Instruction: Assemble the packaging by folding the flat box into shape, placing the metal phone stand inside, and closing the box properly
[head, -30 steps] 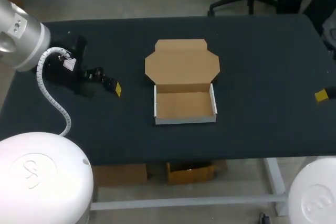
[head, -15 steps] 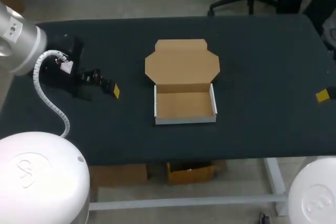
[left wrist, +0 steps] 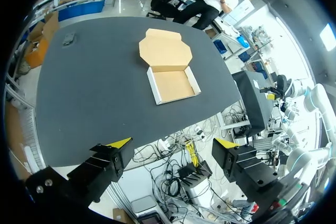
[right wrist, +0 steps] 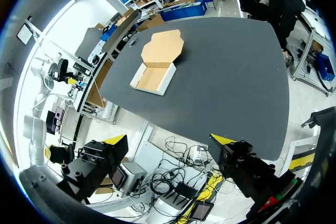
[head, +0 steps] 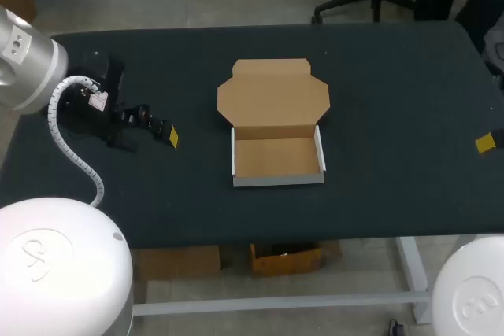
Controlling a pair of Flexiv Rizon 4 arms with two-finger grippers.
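Lying near the middle of the dark desk point(head: 394, 100), the box point(head: 277, 127) is partly formed. Its shallow tray faces the robot, with white outer walls standing upright at the front and at both sides. The brown inner floor of the tray shows. The lid panel, with angled corners, slants up and back behind the tray, hinged along the tray's far edge and fully open.

The left arm point(head: 27, 53) comes in over the desk's left part, and a pale ribbed hose point(head: 72, 143) loops down from it. From above, the left gripper point(left wrist: 172, 142) sits to the left of the box and well apart from it, with bare desk between the two. In the left wrist view its fingers point(left wrist: 107, 161) are spread wide with nothing held between them, and the box lies far ahead of them across open desk surface.

The right gripper point(right wrist: 169, 139) shows from above only as a yellow tip at the desk's right edge, also well apart from the box. In its own wrist view its fingers point(right wrist: 100, 166) stand wide apart and grip nothing, and the box lies far ahead past a broad stretch of desk.

A small grey item point(left wrist: 68, 38) rests near a far corner of the desk, well apart from the box. It is too small to tell what it is.
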